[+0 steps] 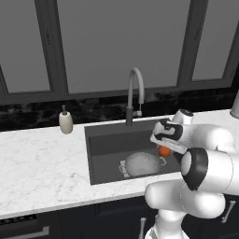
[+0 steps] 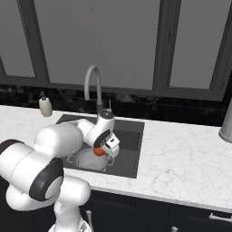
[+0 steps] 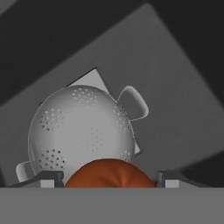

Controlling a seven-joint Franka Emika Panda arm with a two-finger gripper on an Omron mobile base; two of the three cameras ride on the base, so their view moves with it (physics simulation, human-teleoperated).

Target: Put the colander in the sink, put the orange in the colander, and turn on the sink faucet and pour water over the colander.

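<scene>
The arm is made of fat, rounded, glossy white segments, like stacked capsules. Black rings mark the joints, with one broad black disc at the elbow. The hand is a blocky white piece with a black band. The gripper ends in two small dark grey fingertips with paler inner faces.

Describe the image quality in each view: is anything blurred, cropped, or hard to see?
Left base view: soft but legible; the gripper hides the top of the orange. Right base view: the colander is partly behind the arm. Hand view: the orange is close and cut off at the bottom; the sink looks flat grey, without glare.
</scene>
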